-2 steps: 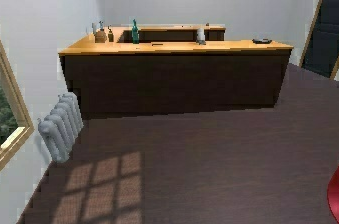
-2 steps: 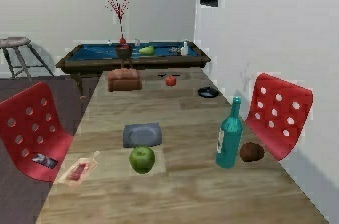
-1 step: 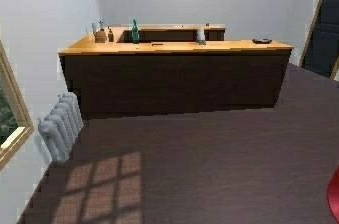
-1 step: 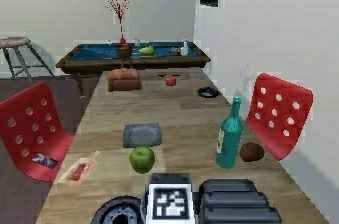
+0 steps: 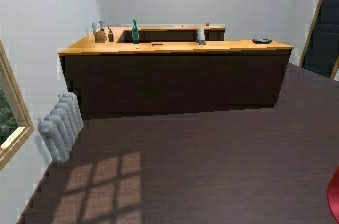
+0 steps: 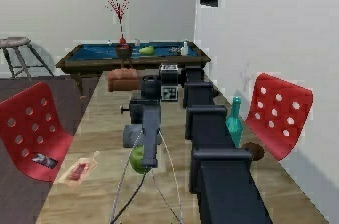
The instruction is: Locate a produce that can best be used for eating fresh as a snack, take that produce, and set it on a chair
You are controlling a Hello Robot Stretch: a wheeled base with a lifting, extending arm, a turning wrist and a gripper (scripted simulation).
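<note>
Dark boxy gripper at a round green fruit on pale plank tabletop (its hold, if any, unclear)

Picking up a counter in dark brown, capped in warm orange wood, with a teal bottle. Catching a pale grey radiator and a light tan window frame. Noting a grid of lighter squares patterning the dark brown floor. On the arm side view, spotting bright red on the left chair and the right chair, both dotted with rows of small holes. Seeing a blond wood table, a teal vase, a small round green thing, and a blue-topped table framed in dark brown.
</note>
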